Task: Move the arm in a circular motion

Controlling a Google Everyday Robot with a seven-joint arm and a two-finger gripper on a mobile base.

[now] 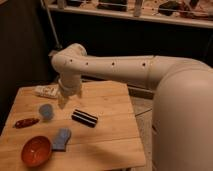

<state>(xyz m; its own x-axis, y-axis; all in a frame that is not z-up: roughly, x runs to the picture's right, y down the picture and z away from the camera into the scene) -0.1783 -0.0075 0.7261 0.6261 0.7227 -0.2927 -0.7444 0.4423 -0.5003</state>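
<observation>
The arm [125, 70] is a thick cream-white tube with small dark holes. It reaches from the right edge of the camera view across to a rounded joint [70, 56] at the upper left, then bends down. Its small pale gripper [62, 101] hangs over the back left of the wooden table [112, 145]. It is just right of a white bottle [46, 91] and just above a blue-grey cup [46, 111]. The gripper holds nothing that I can see.
On the table lie a black bar with white stripes [84, 118], a blue cloth piece [62, 138], an orange bowl [36, 151] and a dark red pod-shaped item [26, 122]. A dark wall and a shelf [150, 15] stand behind. Grey floor [142, 107] lies to the right.
</observation>
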